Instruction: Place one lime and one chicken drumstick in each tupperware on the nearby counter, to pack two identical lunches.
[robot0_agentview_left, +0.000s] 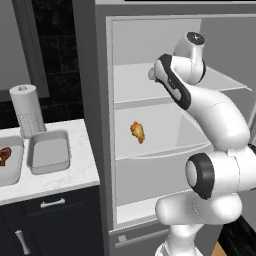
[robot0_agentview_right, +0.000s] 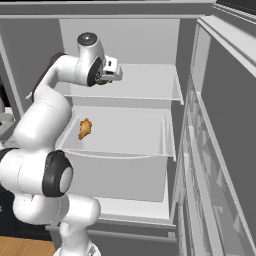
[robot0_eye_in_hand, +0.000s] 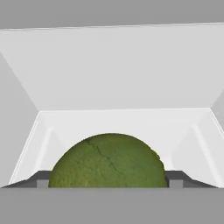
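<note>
Round, dimpled green lime (robot0_eye_in_hand: 108, 161) between fingertips (robot0_eye_in_hand: 176, 178)

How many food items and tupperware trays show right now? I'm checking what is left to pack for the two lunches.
Limes: 1, between the fingers of the pincer at the upper fridge shelf: lime
Chicken drumsticks: 2: one on the middle fridge shelf, one in the left tupperware
Tupperware trays: 2: left, right
Total: 5
</note>
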